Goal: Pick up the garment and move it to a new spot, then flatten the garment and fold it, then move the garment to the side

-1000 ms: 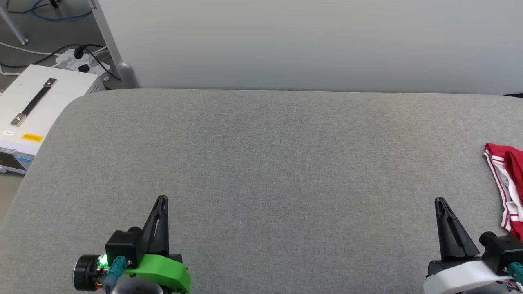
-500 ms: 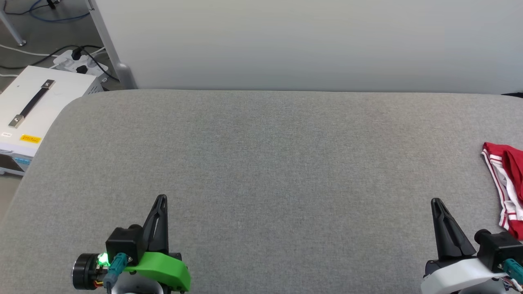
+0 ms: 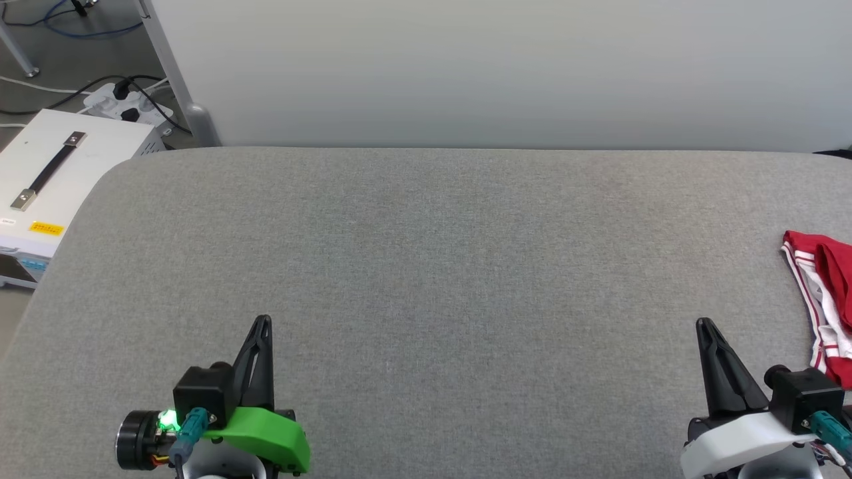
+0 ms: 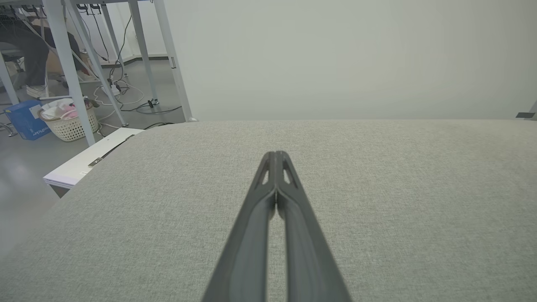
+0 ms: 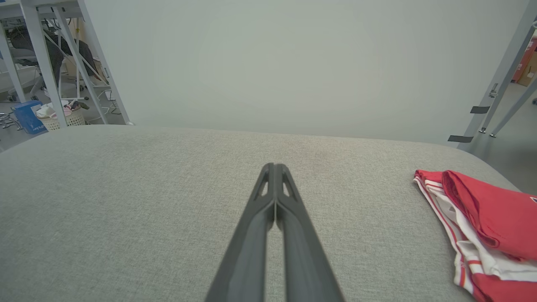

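The big grey table [image 3: 426,266] has soft cloth on top. The garment [image 3: 835,266] lies folded in a flat stack by the right edge of the table. It is red, with white parts and thin red and white stripes. Part of it runs out of the head view.

The left claw [image 3: 264,320] sits over the near side of the table, toward the left. Its two dark fingers are pressed tight together and hold nothing. It has a green part at its base.

The right claw [image 3: 702,321] sits over the near side, toward the right. Its fingers are pressed together too and hold nothing. The garment is near this claw, on its right, but they do not touch.

A white box [image 3: 46,173] with a dark handle sits on the floor past the far left corner. A plain pale wall [image 3: 506,66] stands behind the far edge.
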### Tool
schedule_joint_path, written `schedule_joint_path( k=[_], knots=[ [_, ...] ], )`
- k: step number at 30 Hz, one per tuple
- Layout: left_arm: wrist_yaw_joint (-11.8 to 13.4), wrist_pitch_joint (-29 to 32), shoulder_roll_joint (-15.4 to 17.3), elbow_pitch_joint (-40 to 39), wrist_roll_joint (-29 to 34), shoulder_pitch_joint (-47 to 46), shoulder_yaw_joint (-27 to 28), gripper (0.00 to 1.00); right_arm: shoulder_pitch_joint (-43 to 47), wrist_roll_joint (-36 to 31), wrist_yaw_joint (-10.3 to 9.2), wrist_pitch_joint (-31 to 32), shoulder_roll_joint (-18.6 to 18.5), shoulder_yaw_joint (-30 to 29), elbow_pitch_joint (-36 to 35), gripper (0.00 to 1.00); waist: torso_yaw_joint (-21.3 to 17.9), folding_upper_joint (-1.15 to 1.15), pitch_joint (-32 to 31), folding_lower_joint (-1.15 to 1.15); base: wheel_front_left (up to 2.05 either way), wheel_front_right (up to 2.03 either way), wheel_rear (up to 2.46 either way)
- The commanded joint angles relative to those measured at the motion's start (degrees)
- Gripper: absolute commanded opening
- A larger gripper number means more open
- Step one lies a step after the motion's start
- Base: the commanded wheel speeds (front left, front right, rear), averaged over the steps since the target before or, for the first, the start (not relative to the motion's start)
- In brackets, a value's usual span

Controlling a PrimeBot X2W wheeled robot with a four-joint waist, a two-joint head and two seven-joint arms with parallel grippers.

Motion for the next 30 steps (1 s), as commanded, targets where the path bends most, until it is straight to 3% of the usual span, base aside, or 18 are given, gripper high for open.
schedule_joint_path(
  k=[1,30],
  knots=[
    [0.4,0.3,-0.3,-0.4,0.7,-0.5,0.3,0.00,-1.0,-0.7,-0.02,0.5,0.3,0.2,-0.1,0.00,0.0,0.00,0.0,0.00,0.00,0.00,0.00],
    [1.2,3.9,-0.5,-2.2,2.0,-0.8,0.6,0.00,-2.5,-3.0,-0.03,4.1,1.0,0.7,-0.2,0.00,-0.7,0.00,-0.1,0.00,0.00,0.00,0.00]
  ],
)
